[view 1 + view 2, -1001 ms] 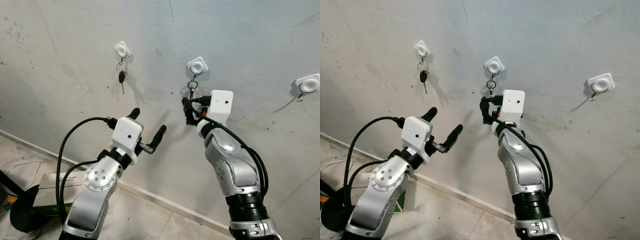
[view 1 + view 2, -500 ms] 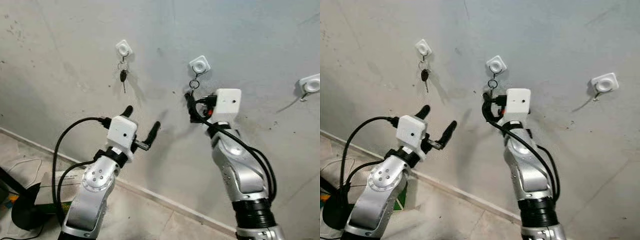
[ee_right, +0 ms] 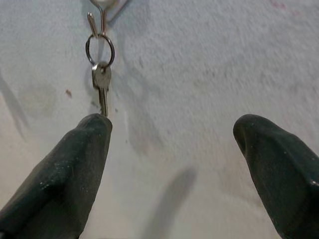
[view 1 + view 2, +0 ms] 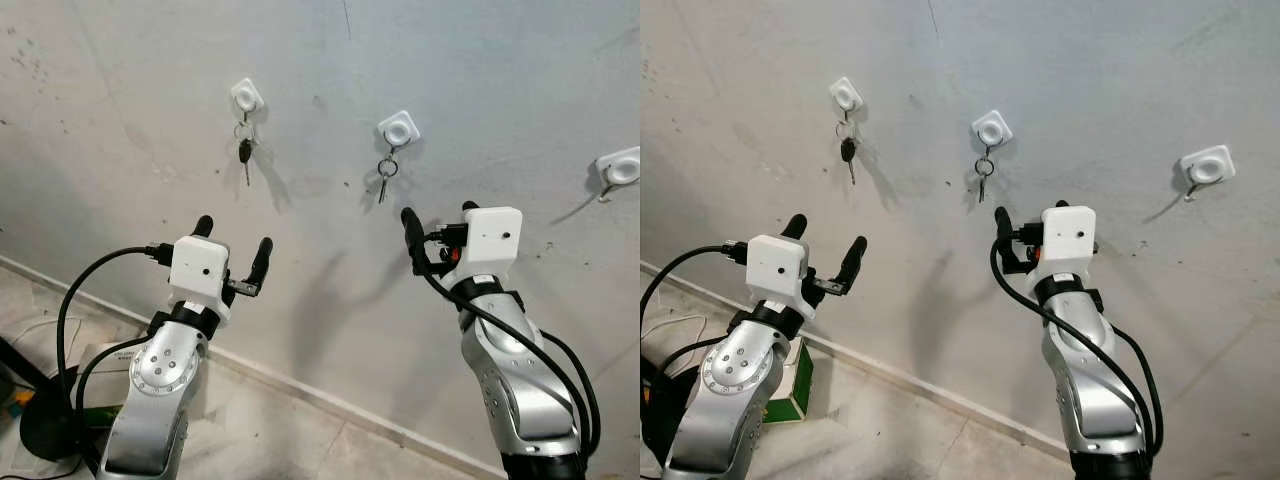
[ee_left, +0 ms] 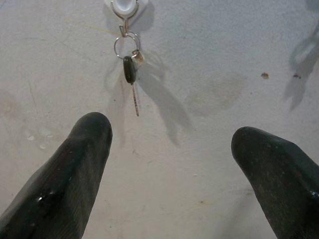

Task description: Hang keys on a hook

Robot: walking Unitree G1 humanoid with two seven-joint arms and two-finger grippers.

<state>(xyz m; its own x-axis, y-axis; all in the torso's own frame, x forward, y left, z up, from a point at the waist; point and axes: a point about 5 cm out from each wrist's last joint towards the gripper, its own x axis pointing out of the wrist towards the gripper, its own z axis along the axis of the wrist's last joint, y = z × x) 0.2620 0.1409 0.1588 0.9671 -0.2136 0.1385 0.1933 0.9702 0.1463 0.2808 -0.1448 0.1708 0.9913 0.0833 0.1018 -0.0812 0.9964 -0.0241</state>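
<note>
upper centre of frame: silver key [image 4: 381, 186] hanging by ring on middle hook [image 4: 398, 129]. right gripper [image 4: 437, 228] hovering just below, fingers spread, holding nothing. left gripper [image 4: 232, 246] released, idling lower left. hanging looking done; next: pulling arm clear without brushing key.

**Background stuff around the box on the floor**

The landmark is a green and white cardboard box [image 4: 792, 385] sitting on the pale tiled floor [image 4: 260, 440]. Just beside it is a black round flat base [image 4: 45, 430], and a thin white cable [image 4: 30, 330] lies near it. Right behind the box, a light skirting strip [image 4: 330, 405] runs along the foot of a rough grey plaster wall [image 4: 150, 60]. Way above the box, there's a thin dark crack [image 4: 345, 20].
</note>
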